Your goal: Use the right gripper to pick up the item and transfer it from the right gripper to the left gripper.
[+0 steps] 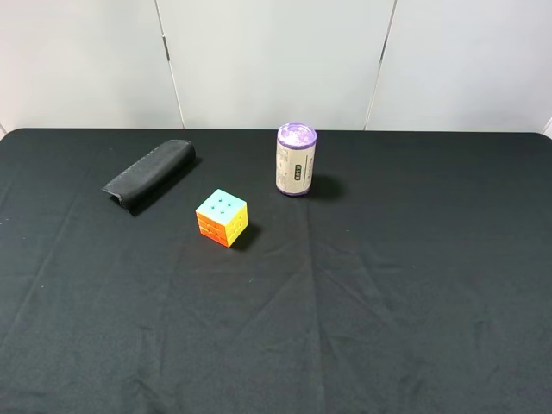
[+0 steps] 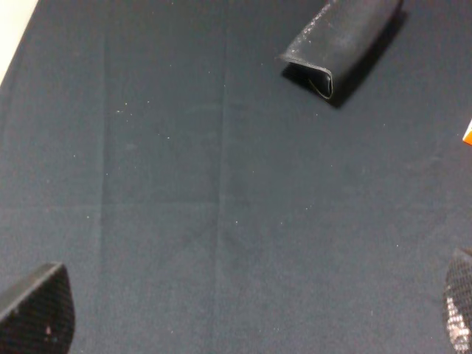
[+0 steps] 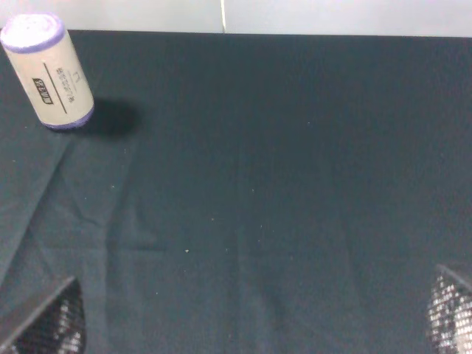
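Left gripper (image 2: 243, 317) jaws spread wide; right gripper (image 3: 251, 321) likewise.

Purple-lidded cylinder (image 3: 49, 71) upright on black cloth (image 3: 280, 184), fingers (image 3: 48, 324) spread wide.

A long, slim black soft pouch (image 1: 152, 174) lies on the black cloth table (image 1: 388, 285), far back on the left. A many-coloured puzzle cube (image 1: 222, 217) sits nearer, to its right. A cream cylinder with a purple lid (image 1: 295, 159) stands farther right, behind the cube.
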Controlling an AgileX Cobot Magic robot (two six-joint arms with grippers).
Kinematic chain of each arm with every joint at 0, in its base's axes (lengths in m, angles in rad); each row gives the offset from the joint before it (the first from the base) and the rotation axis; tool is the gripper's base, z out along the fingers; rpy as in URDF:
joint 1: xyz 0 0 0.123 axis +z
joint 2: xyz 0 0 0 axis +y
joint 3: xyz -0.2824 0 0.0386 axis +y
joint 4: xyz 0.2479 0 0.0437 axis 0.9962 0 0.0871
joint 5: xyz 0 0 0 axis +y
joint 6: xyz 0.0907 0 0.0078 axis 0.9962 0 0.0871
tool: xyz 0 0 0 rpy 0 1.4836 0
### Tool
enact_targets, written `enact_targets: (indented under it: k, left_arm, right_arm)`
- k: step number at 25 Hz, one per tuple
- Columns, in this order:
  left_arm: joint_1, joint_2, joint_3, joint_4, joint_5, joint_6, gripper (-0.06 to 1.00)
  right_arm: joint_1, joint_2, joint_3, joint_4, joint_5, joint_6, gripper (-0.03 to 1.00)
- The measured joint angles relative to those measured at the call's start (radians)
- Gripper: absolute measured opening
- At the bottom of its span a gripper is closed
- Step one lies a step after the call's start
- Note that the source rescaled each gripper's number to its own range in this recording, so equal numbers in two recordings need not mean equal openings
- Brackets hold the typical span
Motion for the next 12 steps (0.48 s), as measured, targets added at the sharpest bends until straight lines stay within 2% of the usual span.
enact_targets:
  k: [12]
  left_arm:
    - [0.0,0.0,0.0,0.0,0.0,0.0,1.0]
  right_arm:
    - [0.0,0.0,0.0,0.0,0.001,0.0,1.0]
